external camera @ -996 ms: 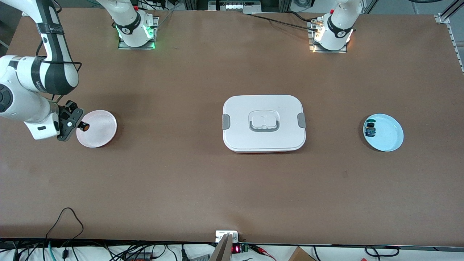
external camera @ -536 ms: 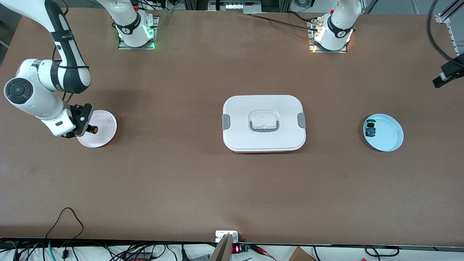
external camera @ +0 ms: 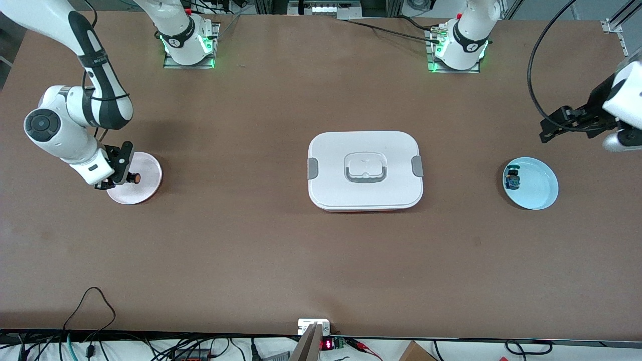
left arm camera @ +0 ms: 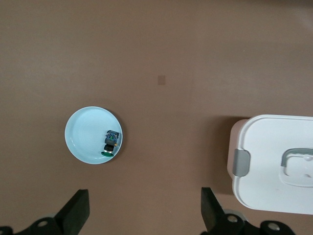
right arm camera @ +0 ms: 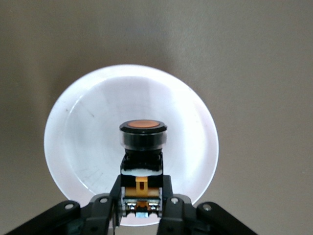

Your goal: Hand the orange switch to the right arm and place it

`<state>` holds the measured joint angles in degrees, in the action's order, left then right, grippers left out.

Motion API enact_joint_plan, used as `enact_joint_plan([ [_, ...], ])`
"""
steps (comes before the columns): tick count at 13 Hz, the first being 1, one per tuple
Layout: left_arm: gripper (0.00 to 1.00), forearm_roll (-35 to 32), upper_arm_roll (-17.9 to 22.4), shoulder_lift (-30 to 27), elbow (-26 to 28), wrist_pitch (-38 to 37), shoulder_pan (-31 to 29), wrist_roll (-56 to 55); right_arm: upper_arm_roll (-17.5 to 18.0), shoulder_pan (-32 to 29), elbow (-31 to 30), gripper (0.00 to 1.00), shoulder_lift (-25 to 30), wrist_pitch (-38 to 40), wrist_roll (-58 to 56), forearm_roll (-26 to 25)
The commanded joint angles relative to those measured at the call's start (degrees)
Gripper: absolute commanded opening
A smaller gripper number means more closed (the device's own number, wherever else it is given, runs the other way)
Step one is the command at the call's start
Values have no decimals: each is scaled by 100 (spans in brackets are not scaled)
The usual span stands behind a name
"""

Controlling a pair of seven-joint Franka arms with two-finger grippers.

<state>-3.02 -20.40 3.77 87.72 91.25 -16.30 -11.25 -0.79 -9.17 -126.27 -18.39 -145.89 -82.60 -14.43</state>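
Observation:
The orange switch [external camera: 134, 177], with a black body and a round orange cap, is held in my right gripper [external camera: 126, 175] just over the pale pink plate [external camera: 149, 170] at the right arm's end of the table. In the right wrist view the fingers [right arm camera: 116, 196] are shut on the switch's orange base, with the cap [right arm camera: 143, 125] pointing out over the plate [right arm camera: 83, 142]. My left gripper [external camera: 551, 129] is open and empty, up in the air beside the light blue plate [external camera: 540, 189] at the left arm's end. Its fingers [left arm camera: 78, 213] stand wide apart.
A blue-green switch [external camera: 512, 178] lies in the light blue plate; both also show in the left wrist view, the switch [left arm camera: 110, 142] in the plate [left arm camera: 83, 139]. A white lidded box [external camera: 365, 170] with grey clips stands mid-table.
My right gripper has carried the orange switch lower and farther in over the pink plate. My left arm has come into view at the table's end, moving toward the blue plate.

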Motion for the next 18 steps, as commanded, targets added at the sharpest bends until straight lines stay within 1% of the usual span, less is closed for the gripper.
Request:
enact_joint_plan([
  [1,100,588,10,-368,466,209,-556,35,70,-260,-73,0,-251,-395,-282,-95],
  [2,100,809,10,-359,448,192,-776,53,70,-286,-99,0,-305,-475,-388,-95],
  [6,100,794,-43,-350,422,130,-743,44,79,-278,-283,0,-367,-555,-608,-113],
  [7,100,733,-226,-298,413,130,-700,36,79,-278,-327,0,-358,-590,-748,-121],
  [8,100,672,-297,-271,265,139,-699,27,79,-269,-328,1,-358,-651,-993,-122],
  [9,100,662,-315,-228,107,139,-699,18,79,-278,-328,20,-340,-704,-1099,-113],
  [10,100,654,-315,-218,97,139,-699,27,79,-287,-319,99,-323,-704,-1066,-104],
  [11,100,662,-315,-218,105,104,-708,18,79,-287,-319,100,-253,-695,-1039,-95],
  [12,100,662,-333,-218,97,-88,-699,1,88,-269,-310,100,-113,-669,-1039,-95],
  [13,100,654,-333,-218,96,-125,-699,35,105,-226,-275,100,62,-643,-1039,-86],
  [14,100,688,-333,-201,88,-108,-699,44,210,-225,-266,100,229,-643,-1039,-78],
  [15,100,715,-307,-253,114,67,-673,71,333,-225,-249,100,448,-634,-1039,-69],
  [16,100,663,-254,-349,201,112,-412,210,395,-190,-188,100,660,-538,-1039,-69],
  [17,100,645,-1,-359,211,104,-44,359,404,-120,-48,100,766,-294,-1039,-34],
  [18,100,627,541,-376,228,112,351,578,404,-94,145,100,837,109,-1039,167],
])
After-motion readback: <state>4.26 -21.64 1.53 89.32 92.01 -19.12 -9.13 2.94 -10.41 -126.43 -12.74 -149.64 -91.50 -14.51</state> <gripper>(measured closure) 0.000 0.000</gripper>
